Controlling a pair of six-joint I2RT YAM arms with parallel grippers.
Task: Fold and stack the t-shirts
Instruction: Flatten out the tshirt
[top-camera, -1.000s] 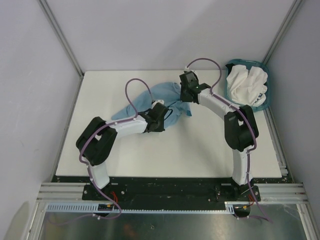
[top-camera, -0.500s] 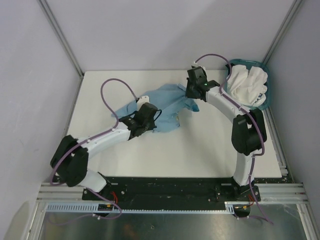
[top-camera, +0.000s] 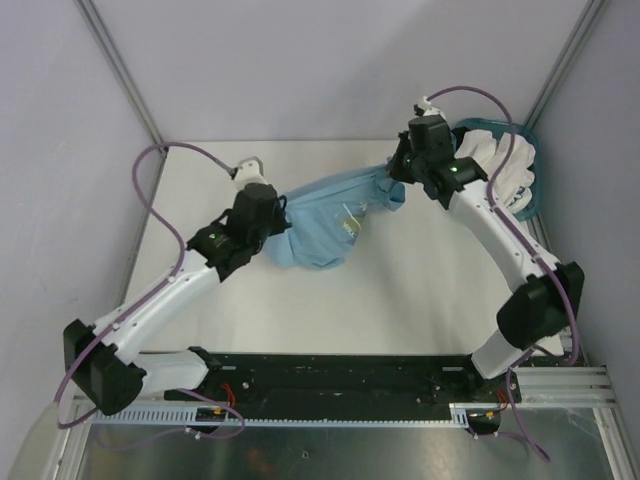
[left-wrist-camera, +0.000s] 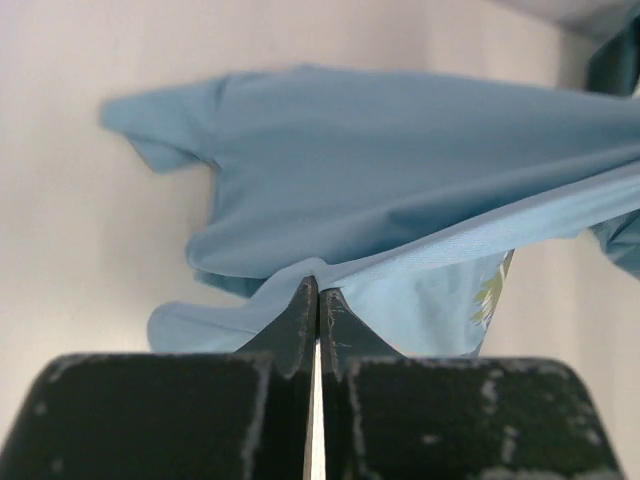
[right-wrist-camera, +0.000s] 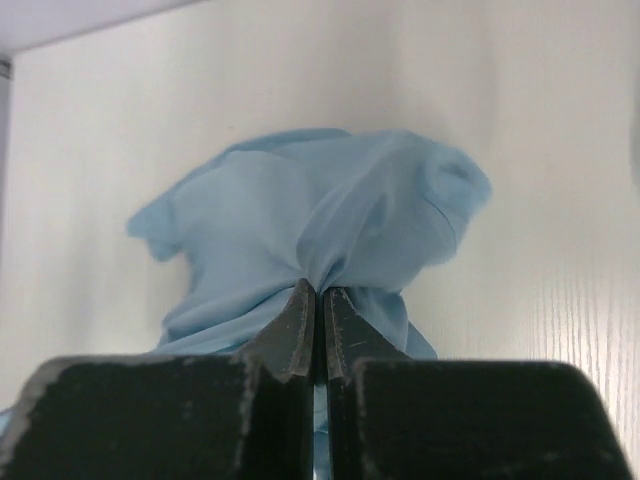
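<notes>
Both pincers are closed tight on the light blue t-shirt (top-camera: 325, 225), which is strung between them across the far half of the table (top-camera: 400, 310). The left pincer (left-wrist-camera: 318, 292) nips only a thin edge of cloth. The right pincer (right-wrist-camera: 320, 292) grips a gathered bunch of fabric near the far right corner. Between the two holds the shirt sags in a loose belly, with part of its print showing. I cannot tell whether the belly rests on the table or hangs just above it. The white t-shirts (top-camera: 495, 165) lie heaped in the teal basket (top-camera: 492, 123) at the far right corner, just beside the right arm.

The weak point looks to be the left hold. With so little cloth between the jaws, a further pull apart could draw the edge out and drop that side. The right pincer's bunched grab may keep the shirt from spreading flat, so creases would go into any fold. The right arm could also nudge the basket if it swings outward.
</notes>
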